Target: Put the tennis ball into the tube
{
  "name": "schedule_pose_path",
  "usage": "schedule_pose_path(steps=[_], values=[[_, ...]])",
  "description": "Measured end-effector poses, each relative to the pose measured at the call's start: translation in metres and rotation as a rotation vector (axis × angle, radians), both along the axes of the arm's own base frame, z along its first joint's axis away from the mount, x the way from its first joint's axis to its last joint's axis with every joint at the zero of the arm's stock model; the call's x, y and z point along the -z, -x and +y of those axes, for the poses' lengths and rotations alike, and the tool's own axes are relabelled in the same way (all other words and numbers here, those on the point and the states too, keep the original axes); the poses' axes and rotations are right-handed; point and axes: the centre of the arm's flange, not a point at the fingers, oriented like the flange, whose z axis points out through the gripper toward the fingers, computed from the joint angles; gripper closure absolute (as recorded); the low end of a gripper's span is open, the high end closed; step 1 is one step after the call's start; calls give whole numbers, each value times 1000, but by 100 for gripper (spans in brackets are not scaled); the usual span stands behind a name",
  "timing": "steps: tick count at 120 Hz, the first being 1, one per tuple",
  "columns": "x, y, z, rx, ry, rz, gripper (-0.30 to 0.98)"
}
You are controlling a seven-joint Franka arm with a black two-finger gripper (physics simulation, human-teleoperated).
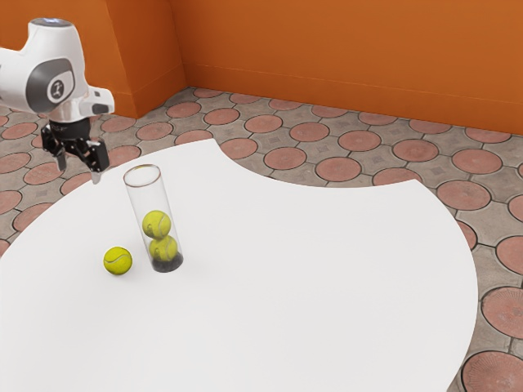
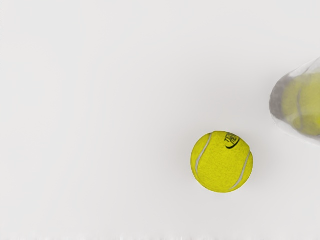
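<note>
On white tbl [image 1: 327, 278], tennis ball [image 1: 118, 260] sits near tube [image 1: 149, 196] w/ 2 balls [image 1: 156, 224] inside.

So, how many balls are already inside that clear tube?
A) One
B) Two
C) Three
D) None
B: inside the clear tube an upper ball sits above a lower ball, while the loose ball lies beside the tube on the white table.
</note>
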Motion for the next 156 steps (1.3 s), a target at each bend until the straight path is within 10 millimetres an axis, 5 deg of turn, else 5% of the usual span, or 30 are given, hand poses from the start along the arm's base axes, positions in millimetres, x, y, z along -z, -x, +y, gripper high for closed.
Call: schedule_pose_path(steps=[20,44,64,96,132,156], values=[[18,4,5,12,8,-22,0],[42,0,-14,59,50,-58,0],[45,18,-30,91,92,-103,0],[55,44,24,4,94,-128,0],[87,49,12,37,120,-149,0],[141,65,27,8,129,-116,0]])
